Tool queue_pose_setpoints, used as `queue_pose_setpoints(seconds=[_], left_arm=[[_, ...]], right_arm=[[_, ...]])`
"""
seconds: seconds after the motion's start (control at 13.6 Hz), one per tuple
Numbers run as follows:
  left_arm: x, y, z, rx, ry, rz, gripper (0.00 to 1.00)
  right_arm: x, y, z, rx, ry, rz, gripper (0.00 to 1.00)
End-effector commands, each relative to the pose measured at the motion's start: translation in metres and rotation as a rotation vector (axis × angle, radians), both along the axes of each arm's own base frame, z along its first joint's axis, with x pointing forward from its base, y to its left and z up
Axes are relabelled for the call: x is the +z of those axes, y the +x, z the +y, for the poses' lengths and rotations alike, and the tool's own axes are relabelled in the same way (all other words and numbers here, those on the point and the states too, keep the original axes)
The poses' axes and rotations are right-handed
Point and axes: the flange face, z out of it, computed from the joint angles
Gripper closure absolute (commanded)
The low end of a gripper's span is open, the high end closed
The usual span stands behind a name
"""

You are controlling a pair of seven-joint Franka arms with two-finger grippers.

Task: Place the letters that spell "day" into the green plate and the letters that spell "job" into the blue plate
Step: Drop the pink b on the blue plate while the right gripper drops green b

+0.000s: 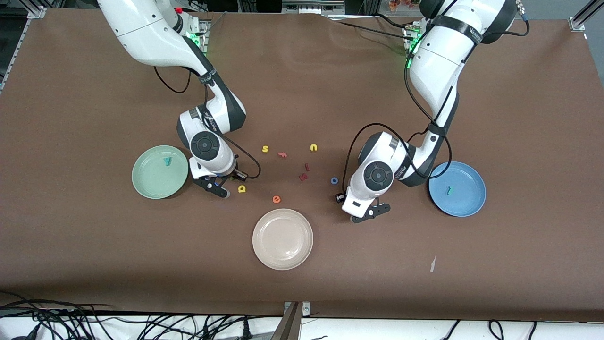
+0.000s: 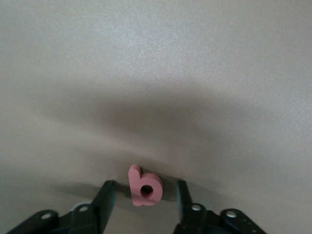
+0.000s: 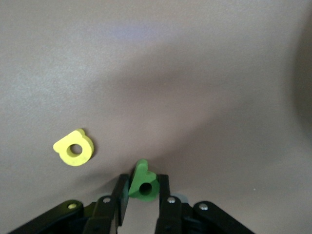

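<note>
Right gripper [image 3: 143,192] closing on green d [image 3: 143,181] at tabletop [image 3: 195,73], yellow a [image 3: 74,147] lying nearby.

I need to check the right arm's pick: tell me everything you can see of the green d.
The green d is a small, thick foam-looking letter, olive green, with a round hole through its bowl and a short stem. It stands on edge on the brown table, tilted, between the fingers of the right gripper, which is closing on it. The yellow a lies flat close by, apart from it. In the front view the gripper hides it.
</note>
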Motion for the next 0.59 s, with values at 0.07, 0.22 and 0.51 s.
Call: queue_pose_setpoints(seconds=[0.07,0.22,0.51], left_arm=[[-0.002,0.006,-0.001,0.001,-0.012,-0.008,0.85],[0.0,0.007,0.0,-0.003,-0.008,-0.011,0.92],[0.035,0.023,0.018,-0.028,-0.017,-0.032,0.98]], right_arm=[[0.019,0.008,0.003,0.019,0.001,-0.02,0.94],[0.043,0.011,-0.008,0.086,-0.015,0.003,0.94],[0.074,0.026,-0.077,0.251,-0.062,0.072,0.94]])
